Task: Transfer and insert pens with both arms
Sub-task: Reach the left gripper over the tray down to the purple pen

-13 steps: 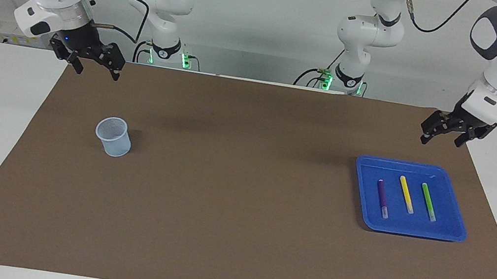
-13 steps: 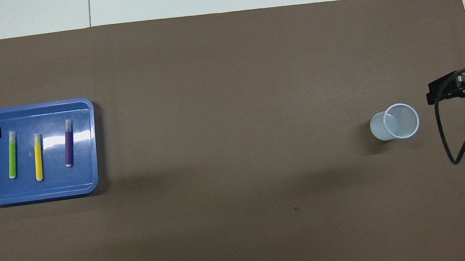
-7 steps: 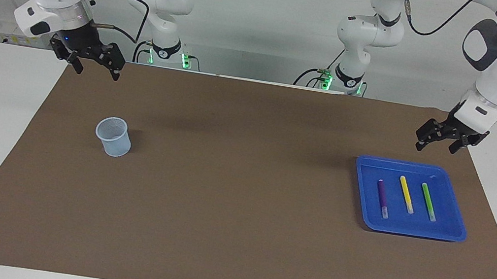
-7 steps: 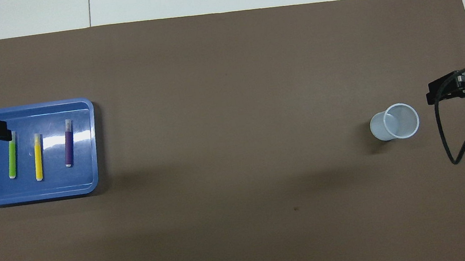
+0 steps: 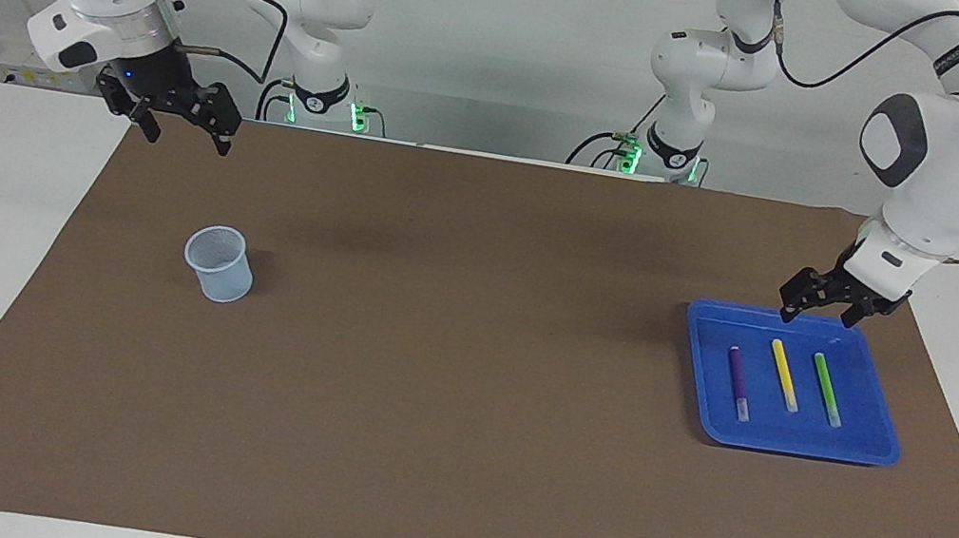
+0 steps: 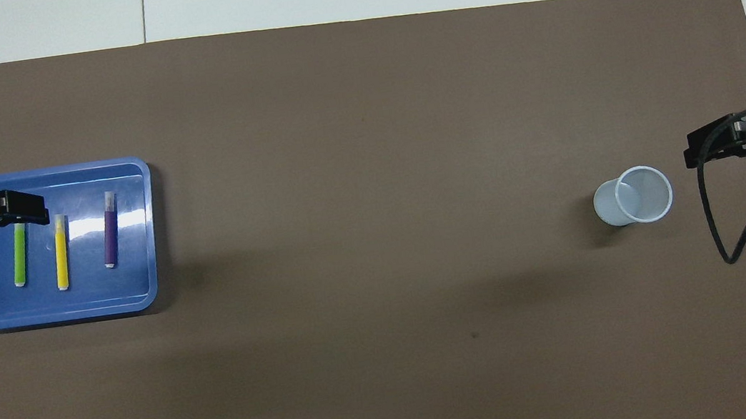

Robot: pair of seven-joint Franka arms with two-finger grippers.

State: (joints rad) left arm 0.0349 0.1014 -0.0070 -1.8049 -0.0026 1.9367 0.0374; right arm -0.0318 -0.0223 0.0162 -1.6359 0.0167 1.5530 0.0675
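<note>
Three pens lie side by side in a blue tray (image 5: 783, 445) at the left arm's end of the table: purple (image 5: 738, 379), yellow (image 5: 783, 373) and green (image 5: 826, 387). In the overhead view the tray (image 6: 62, 314) holds the green (image 6: 20, 256), yellow (image 6: 61, 252) and purple (image 6: 109, 230) pens. My left gripper (image 5: 817, 315) is open and empty. It hangs in the air over the tray, touching nothing; from overhead it (image 6: 20, 213) covers the green pen's end. My right gripper (image 5: 185, 134) is open and empty, and waits raised over the mat's edge at the right arm's end (image 6: 704, 150).
A pale translucent cup (image 5: 220, 264) stands upright on the brown mat toward the right arm's end, also seen from overhead (image 6: 633, 197). A black cable (image 6: 724, 221) loops down from the right wrist beside the cup.
My left gripper has come down and moved inward from off the tray's outer end to over the tray. The right arm, the pens and the cup have not moved.
</note>
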